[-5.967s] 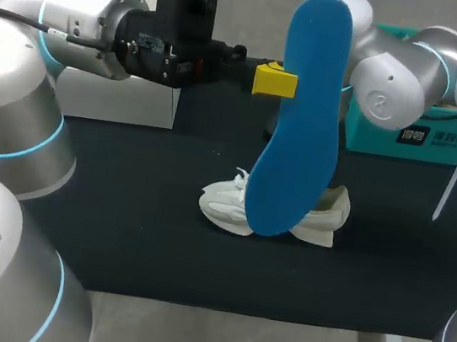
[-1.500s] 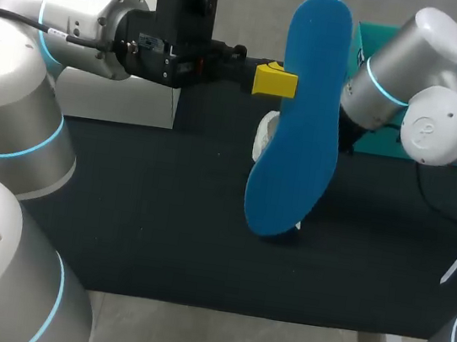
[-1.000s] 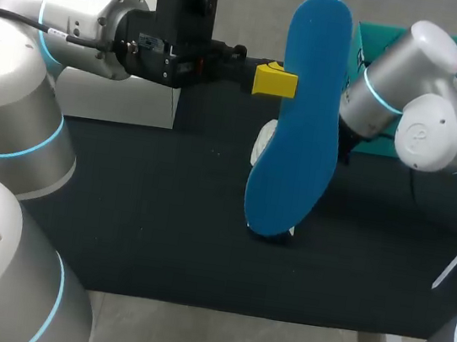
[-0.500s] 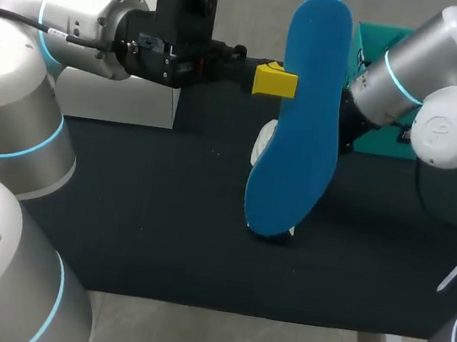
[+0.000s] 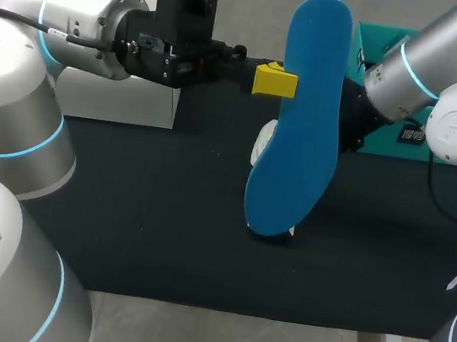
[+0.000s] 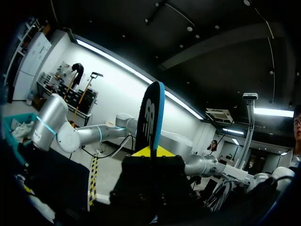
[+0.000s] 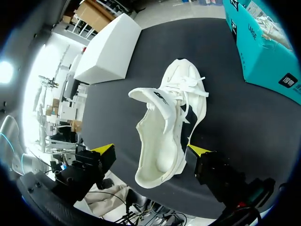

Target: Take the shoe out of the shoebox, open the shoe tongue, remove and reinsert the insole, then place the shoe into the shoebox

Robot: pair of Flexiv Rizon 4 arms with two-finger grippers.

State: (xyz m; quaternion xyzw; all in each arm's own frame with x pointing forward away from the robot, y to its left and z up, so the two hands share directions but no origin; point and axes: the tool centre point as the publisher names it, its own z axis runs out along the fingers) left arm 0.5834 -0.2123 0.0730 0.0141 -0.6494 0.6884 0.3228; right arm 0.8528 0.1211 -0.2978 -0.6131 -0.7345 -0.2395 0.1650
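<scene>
Since the earliest frame the shoe (image 7: 164,127) has gone from lying sideways on the mat to lying front to back, and the right arm has swung out toward the right side. The left arm and its load are unchanged.

Left gripper (image 5: 279,82): clamped on the blue insole (image 5: 299,121). It holds the insole upright in the air above the middle of the black table mat (image 5: 163,213), gripped at the upper part of one long edge. In the left wrist view the insole stands edge-on between the yellow tips.

Right gripper (image 7: 150,153): fingers spread wide. The heel end of the shoe sits between them with its opening facing the gripper and its toe pointing away. Both yellow tips stand clear of the shoe.

In the head view the shoe is almost wholly hidden behind the insole, with white showing only at the insole's left edge and lower tip.

The teal shoebox (image 7: 268,56) sits at the mat's far right, apart from the shoe. A white box (image 7: 110,49) sits at the far left.
</scene>
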